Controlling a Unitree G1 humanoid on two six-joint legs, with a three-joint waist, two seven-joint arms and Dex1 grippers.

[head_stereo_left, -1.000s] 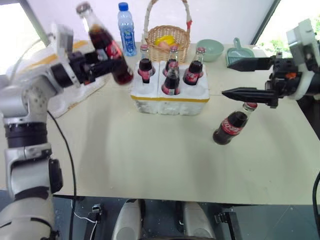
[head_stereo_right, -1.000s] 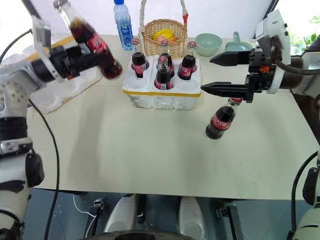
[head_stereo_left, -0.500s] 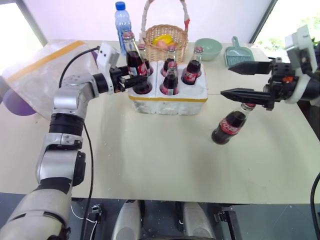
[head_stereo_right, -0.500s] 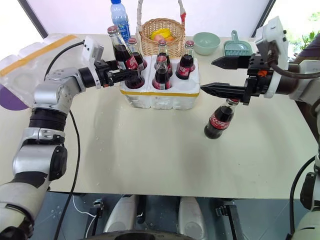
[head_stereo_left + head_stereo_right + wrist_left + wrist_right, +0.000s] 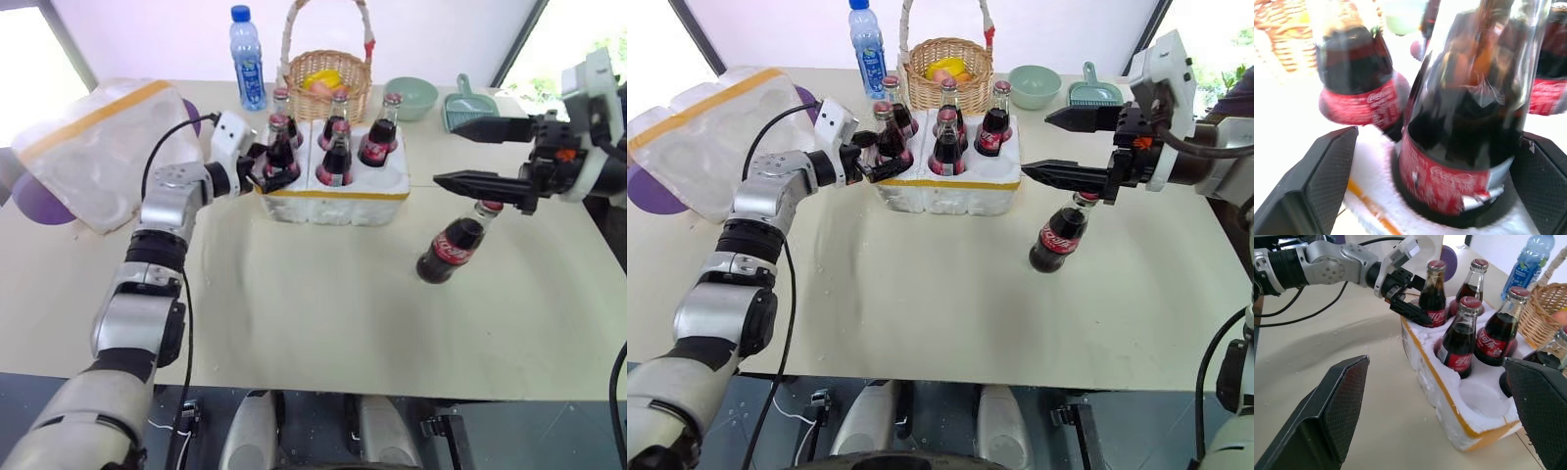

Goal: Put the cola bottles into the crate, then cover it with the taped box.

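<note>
In the crate (image 5: 1449, 382), the bottle (image 5: 1432, 293) now stands, left fingers (image 5: 1409, 311) parted; right fingers (image 5: 477, 182) open.

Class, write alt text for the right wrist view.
Five cola bottles stand in a white foam crate with one well empty. The left gripper sits open around the far corner bottle; a basket stands behind.

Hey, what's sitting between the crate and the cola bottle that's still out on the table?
Nothing: in the left eye view only bare table separates the crate from the loose cola bottle. The right gripper hangs open above that stretch.
</note>
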